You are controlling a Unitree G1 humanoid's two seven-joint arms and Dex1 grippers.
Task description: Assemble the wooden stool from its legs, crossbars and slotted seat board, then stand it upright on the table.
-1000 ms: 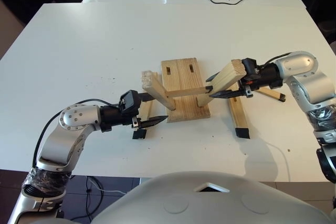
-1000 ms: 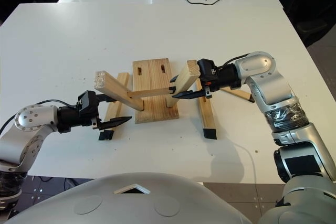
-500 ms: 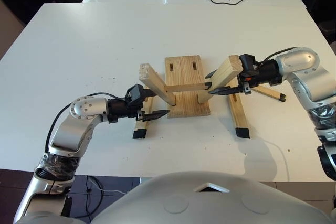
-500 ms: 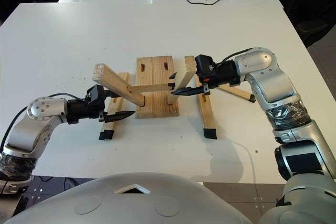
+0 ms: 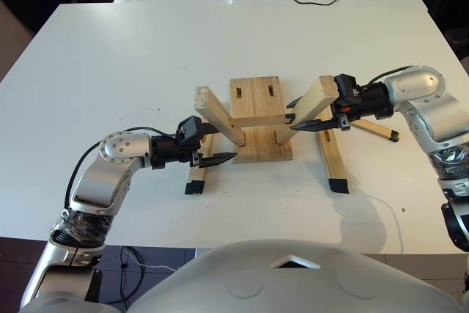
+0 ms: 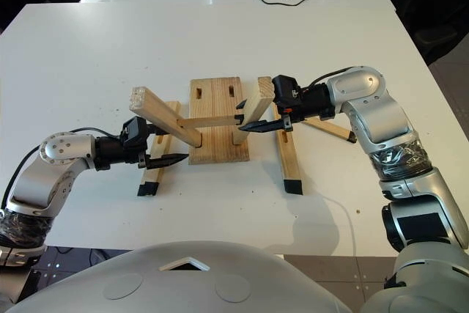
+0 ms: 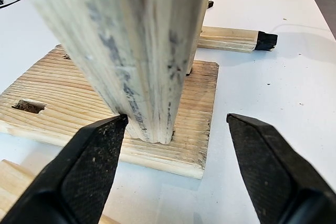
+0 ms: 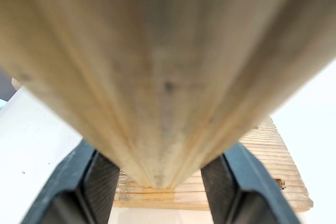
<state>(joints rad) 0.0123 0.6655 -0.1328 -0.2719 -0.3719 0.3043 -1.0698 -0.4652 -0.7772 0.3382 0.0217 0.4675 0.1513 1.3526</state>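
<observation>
The slotted seat board [image 5: 256, 137] lies flat mid-table. Over it stands a frame of two pale wooden legs joined by a crossbar [image 5: 260, 120]. My right gripper [image 5: 294, 119] is shut on the right leg [image 5: 315, 100]; the wrist view has both fingers [image 8: 100, 182] pressed to its sides. The left gripper [image 5: 220, 153] is open around the lower end of the left leg [image 5: 216, 113]. One finger [image 7: 94, 166] touches that leg [image 7: 142, 51], while the other stands well apart.
Loose legs with black feet lie on the table: one under my left gripper [image 5: 196, 175], one right of the board [image 5: 333, 160], a third farther right [image 5: 375, 130]. A mouse, cables and a laptop sit on the far table.
My left gripper has moved forward and to the right, up to the left leg, and now straddles it. The leg frame has shifted slightly back over the board in the right gripper.
</observation>
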